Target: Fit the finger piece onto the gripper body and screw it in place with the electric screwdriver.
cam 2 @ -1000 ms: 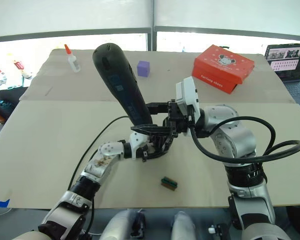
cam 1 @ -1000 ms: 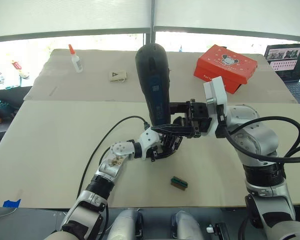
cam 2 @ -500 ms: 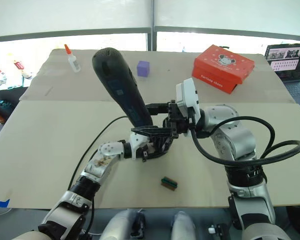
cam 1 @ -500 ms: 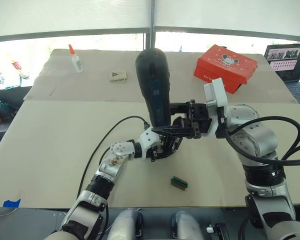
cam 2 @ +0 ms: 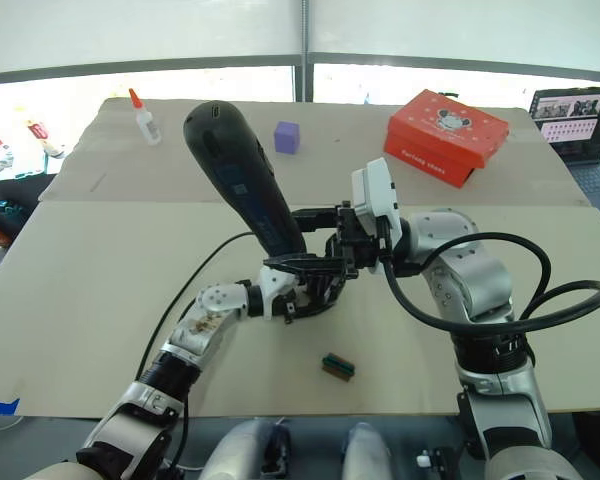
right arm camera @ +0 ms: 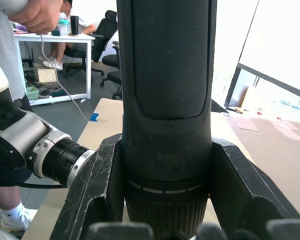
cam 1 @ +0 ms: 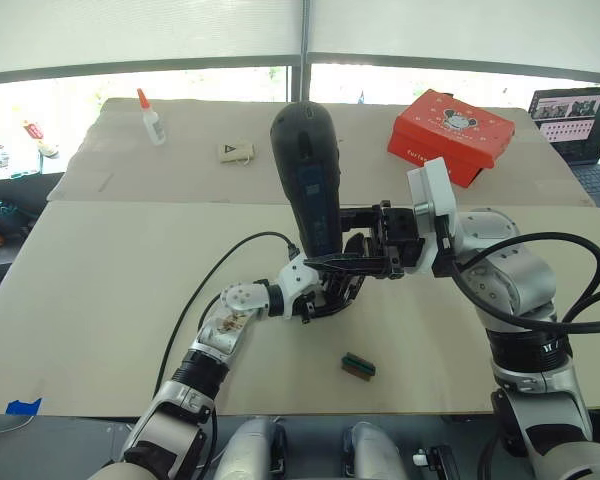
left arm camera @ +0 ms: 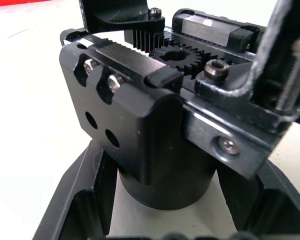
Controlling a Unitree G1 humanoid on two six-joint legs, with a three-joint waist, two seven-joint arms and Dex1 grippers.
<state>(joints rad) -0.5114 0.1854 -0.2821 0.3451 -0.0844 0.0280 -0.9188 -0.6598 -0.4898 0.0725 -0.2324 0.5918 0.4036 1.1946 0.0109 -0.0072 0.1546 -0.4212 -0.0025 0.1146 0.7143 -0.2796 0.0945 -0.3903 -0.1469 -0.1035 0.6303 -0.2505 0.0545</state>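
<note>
Screwdriver (cam 1: pixel 306 175) clamped upright in my right gripper (cam 1: pixel 365 258) — bit down over the gripper body (left arm camera: pixel 155 125), which my left gripper (cam 1: pixel 325 297) pins near the table's middle.

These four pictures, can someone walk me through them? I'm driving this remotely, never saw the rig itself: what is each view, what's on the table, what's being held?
The two wide pictures come from the robot's head, looking down over its arms. The two close-ups come from a camera on each wrist.

The right gripper is shut on the electric screwdriver, held nearly upright with its butt up; the right wrist view shows its fingers on either side of the barrel. The left gripper holds the gripper body by its round base, seen close up with its gear and screws.

On the table lie a small green-and-dark block, a glue bottle, a red box, a purple cube and a laptop. I cannot make out the finger piece as a separate part.
</note>
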